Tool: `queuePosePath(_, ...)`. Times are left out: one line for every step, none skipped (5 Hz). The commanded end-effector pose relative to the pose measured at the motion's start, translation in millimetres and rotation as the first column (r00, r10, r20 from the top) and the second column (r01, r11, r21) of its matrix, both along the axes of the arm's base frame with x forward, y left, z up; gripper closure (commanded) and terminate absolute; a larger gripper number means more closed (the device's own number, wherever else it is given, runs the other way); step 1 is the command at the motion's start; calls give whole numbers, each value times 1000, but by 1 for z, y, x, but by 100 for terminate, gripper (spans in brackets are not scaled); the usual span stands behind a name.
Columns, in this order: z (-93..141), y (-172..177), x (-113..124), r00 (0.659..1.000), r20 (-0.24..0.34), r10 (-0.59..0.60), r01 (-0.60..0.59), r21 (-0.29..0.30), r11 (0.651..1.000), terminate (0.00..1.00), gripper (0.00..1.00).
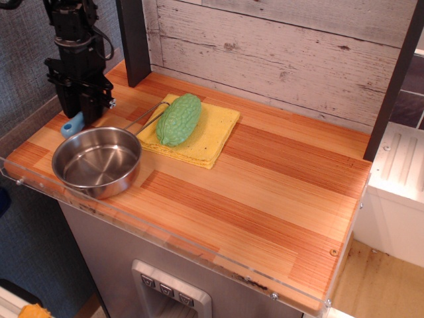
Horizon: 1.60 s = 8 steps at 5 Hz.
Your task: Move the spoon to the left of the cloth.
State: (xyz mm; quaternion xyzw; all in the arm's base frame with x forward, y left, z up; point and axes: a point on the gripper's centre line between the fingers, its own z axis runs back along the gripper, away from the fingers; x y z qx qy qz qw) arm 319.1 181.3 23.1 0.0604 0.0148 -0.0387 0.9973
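Note:
The spoon's light-blue handle [71, 124] sticks out below my black gripper [83, 114], which is shut on it just above the wooden table at the far left, behind the steel pan. The spoon's grey bowl is hidden by the gripper. The yellow cloth [211, 131] lies to the right at the back middle of the table, with a bumpy green vegetable [178, 119] resting on its left part.
A steel pan [97, 161] with a wire handle sits at the front left, its handle reaching toward the cloth. A dark post [134, 40] stands behind. A clear plastic rim [40, 112] borders the table's front and right edges. A white plank wall [278, 46] backs the table.

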Motion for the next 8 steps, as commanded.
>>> queuePosePath(89,-21,-26,962,271,27,-53,86,995,0,0)
queuePosePath(138,-31,-50,935,344,82,-108,55,993,0,0)
queuePosePath(138,-46,-52,944,289,157,-147,-57,987,0,0)
queuePosePath(123,-60,-51,962,226,156,-131,-121,984,0,0)
queuePosePath(115,-68,-51,974,201,105,-77,-140,987,0,0)
queuePosePath(112,-69,-51,980,187,75,-57,-100,993,0,0)
queuePosePath(112,-69,-51,980,187,75,-57,-100,993,0,0)
queuePosePath(112,-69,-51,980,187,75,-57,-100,993,100,0)
